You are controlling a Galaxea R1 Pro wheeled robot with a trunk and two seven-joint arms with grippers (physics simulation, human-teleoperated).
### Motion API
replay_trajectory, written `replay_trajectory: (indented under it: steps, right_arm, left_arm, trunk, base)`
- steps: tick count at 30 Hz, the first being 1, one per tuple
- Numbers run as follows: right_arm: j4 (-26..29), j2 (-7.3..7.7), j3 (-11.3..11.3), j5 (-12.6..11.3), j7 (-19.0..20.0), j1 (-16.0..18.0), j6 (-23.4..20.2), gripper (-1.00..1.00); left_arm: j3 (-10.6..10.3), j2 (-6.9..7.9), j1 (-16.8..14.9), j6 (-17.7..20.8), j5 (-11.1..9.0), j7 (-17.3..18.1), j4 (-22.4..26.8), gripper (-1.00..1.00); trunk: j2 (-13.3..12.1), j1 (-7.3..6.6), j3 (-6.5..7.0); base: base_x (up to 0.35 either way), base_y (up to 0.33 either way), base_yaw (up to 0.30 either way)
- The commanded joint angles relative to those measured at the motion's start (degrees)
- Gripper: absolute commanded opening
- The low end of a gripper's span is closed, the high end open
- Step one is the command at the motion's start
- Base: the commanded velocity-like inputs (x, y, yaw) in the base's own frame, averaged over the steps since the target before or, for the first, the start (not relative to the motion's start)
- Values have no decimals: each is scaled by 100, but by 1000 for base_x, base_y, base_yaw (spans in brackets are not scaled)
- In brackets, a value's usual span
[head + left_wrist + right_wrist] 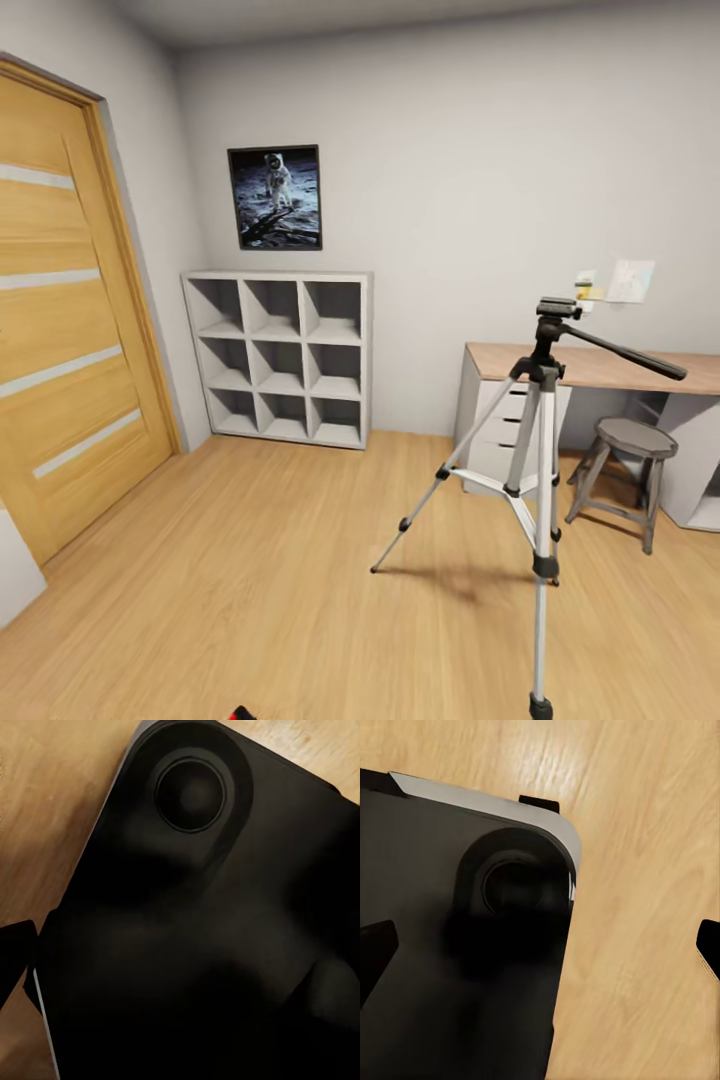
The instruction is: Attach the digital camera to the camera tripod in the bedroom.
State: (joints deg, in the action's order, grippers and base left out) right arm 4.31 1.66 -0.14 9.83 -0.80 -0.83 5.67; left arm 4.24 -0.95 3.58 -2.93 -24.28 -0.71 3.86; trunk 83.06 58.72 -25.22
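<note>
Here the camera tripod (540, 480) stands on the wood floor (250, 580) of the bedroom, near the desk (600, 365) and a round stool (630, 470). Its top is bare. A white cube shelf (280, 355) sits by the back wall under a moon picture (275, 197). I cannot tell if either gripper is holding anything

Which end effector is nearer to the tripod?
Probably the right. The tripod stands toward the right in the head view. Both the left end effector and the right end effector hang by the robot's black base, over the wood floor, not at the tripod.
</note>
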Motion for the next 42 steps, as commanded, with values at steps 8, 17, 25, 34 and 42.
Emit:
replay_trajectory:
  steps: [8,17,25,34,42]
  right_arm:
    - [11,0,-4,45,-8,-5,10,100]
    - [11,1,-4,45,-8,-5,12,100]
    - [10,8,-4,45,-8,-5,13,100]
    - [9,6,-4,45,-8,-5,13,100]
    - [10,4,-4,45,-8,-5,12,100]
  left_arm:
    - [35,-5,2,37,16,-7,10,100]
    - [41,-8,2,18,16,-8,10,100]
    - [48,-7,2,-7,19,-12,17,100]
    - [45,-10,2,-14,20,-13,18,100]
    - [44,-10,2,-12,26,-9,18,100]
  trunk:
    - [2,0,-3]
    - [2,0,-3]
    - [2,0,-3]
    - [2,0,-3]
    - [2,0,-3]
  base:
    - [157,-15,279]
    - [239,-79,279]
    - [46,-17,279]
    - [6,-2,279]
    - [1,0,279]
